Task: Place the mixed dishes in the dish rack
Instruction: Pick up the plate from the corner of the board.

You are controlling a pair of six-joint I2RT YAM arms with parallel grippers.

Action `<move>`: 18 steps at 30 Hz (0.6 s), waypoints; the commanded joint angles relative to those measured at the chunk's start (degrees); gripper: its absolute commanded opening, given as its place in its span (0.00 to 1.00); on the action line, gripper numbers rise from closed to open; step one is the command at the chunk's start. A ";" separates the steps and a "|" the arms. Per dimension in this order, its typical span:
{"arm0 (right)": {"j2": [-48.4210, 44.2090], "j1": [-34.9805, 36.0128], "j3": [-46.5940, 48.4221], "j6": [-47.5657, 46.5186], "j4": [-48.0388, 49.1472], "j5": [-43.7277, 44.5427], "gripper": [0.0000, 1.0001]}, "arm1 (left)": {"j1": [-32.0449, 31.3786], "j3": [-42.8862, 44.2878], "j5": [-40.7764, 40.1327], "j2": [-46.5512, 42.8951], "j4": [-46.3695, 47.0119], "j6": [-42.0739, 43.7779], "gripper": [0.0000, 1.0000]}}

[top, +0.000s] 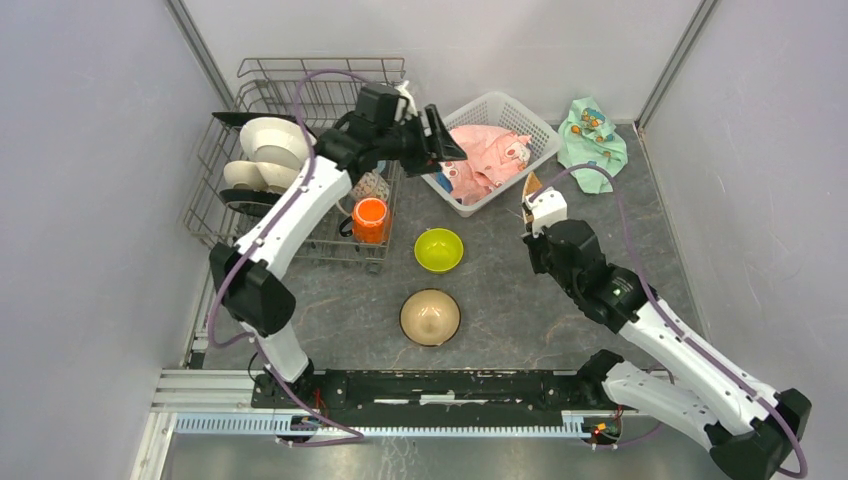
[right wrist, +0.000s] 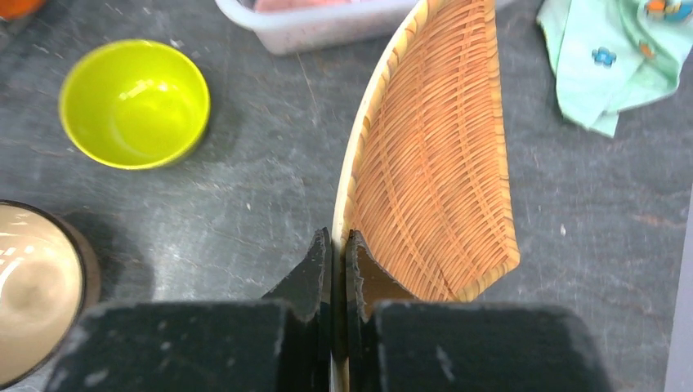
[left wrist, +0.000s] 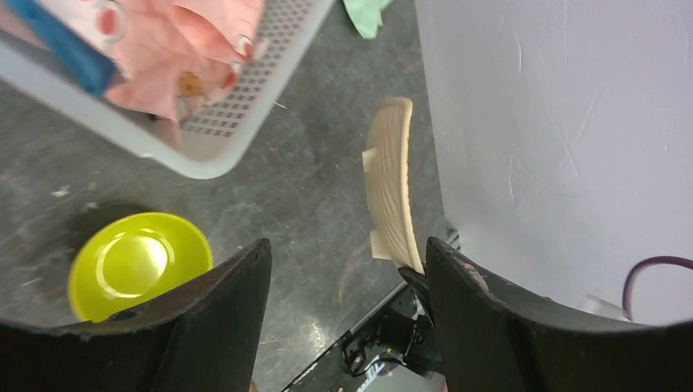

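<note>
Woven straw-coloured plate stands on edge, its pale rim pinched between the right fingers, which are closed tight on it, just beside the white lattice basket. The left fingers are spread wide with nothing between them, held high between the dish rack and that basket. White plates stand in the rack, and an orange mug sits at its near right corner. The lime-green bowl and tan bowl rest near each other on the dark surface.
</note>
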 commanded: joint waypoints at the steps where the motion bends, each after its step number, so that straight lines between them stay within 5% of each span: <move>1: -4.79 1.00 0.44 -6.15 11.54 -3.51 0.00 | -4.08 2.99 4.18 4.34 8.30 -5.01 0.74; 18: -2.52 2.49 4.27 -8.65 15.99 -8.75 0.00 | -8.16 7.43 7.26 9.83 8.49 -6.08 0.86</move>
